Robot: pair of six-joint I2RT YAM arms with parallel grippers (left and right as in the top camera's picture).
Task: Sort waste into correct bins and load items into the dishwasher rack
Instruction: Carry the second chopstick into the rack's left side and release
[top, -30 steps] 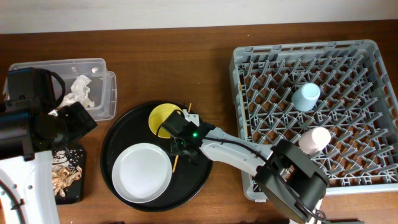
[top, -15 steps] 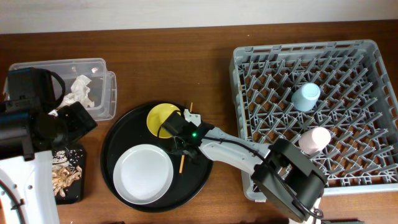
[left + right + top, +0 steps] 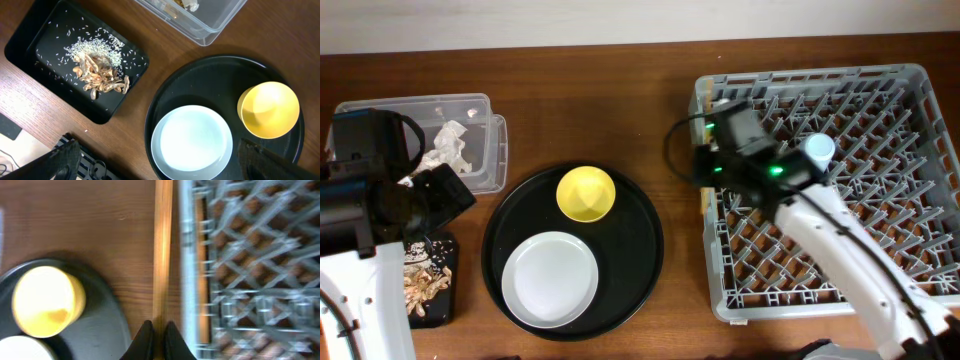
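My right gripper (image 3: 158, 330) is shut on a thin wooden chopstick (image 3: 162, 245), which runs straight away from the fingertips. In the overhead view the right gripper (image 3: 705, 168) hangs over the left edge of the grey dishwasher rack (image 3: 920, 90). A light-blue cup (image 3: 819, 148) stands in the rack, partly behind the arm. The yellow bowl (image 3: 586, 193) and the pale plate (image 3: 549, 278) sit on the round black tray (image 3: 642, 240). My left gripper (image 3: 167, 164) is open, high above the left side of the table. The pink cup is hidden.
A clear tub (image 3: 485, 105) at the back left holds a crumpled white napkin (image 3: 447, 147). A small black tray (image 3: 30, 50) holds brown food scraps (image 3: 100, 80) and rice grains. The left arm (image 3: 380, 200) stands over the table's left edge.
My right gripper shut on the chopstick beside the bowl, lifted it off the round tray and carried it right to the rack's left edge. The left arm has not moved.
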